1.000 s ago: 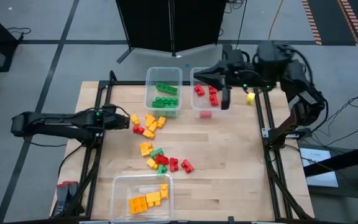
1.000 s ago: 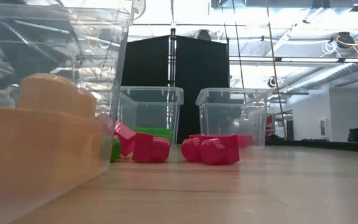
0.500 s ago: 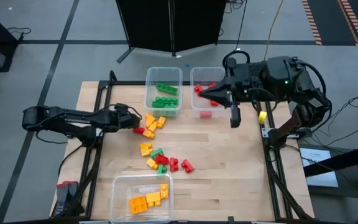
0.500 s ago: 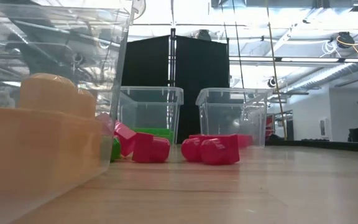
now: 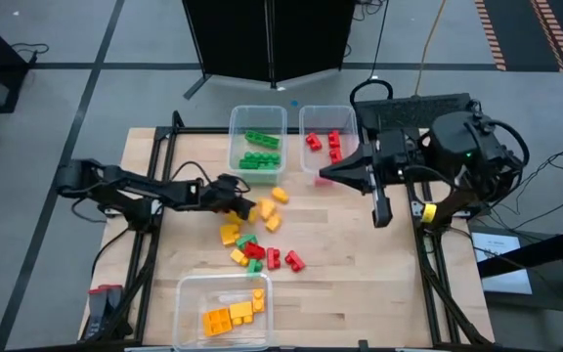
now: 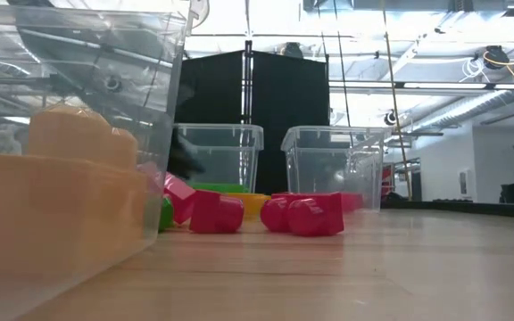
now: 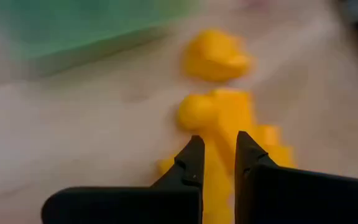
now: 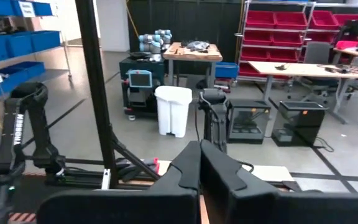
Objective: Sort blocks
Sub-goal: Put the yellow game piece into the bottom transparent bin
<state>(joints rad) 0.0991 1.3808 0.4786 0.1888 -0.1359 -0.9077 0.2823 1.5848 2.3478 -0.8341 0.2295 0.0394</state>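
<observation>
Blocks [image 5: 254, 244] lie scattered across the middle of the wooden tabletop [image 5: 360, 274], a loose heap of red, green and yellow-orange pieces, with wide bare wood toward the right edge and the near right corner. Three clear tubs sit around them: a tub of green blocks [image 5: 257, 137] and a tub of red blocks [image 5: 323, 142] side by side at the far edge, and a tub of yellow-orange blocks [image 5: 225, 311] at the near edge. The left arm reaches in low from the left edge, and the left hand [image 5: 243, 203] is down at the far side of the heap with its fingers nearly together, nothing gripped between them. In the left wrist view, yellow-orange blocks [image 7: 219, 115] lie just ahead of its fingertips [image 7: 194, 152], touching or nearly so; two more yellow ones [image 5: 274, 207] lie just beside it toward the middle. The right hand [image 5: 326, 176] hangs closed and empty above the tabletop, near the red tub's near end, well apart from the heap.
</observation>
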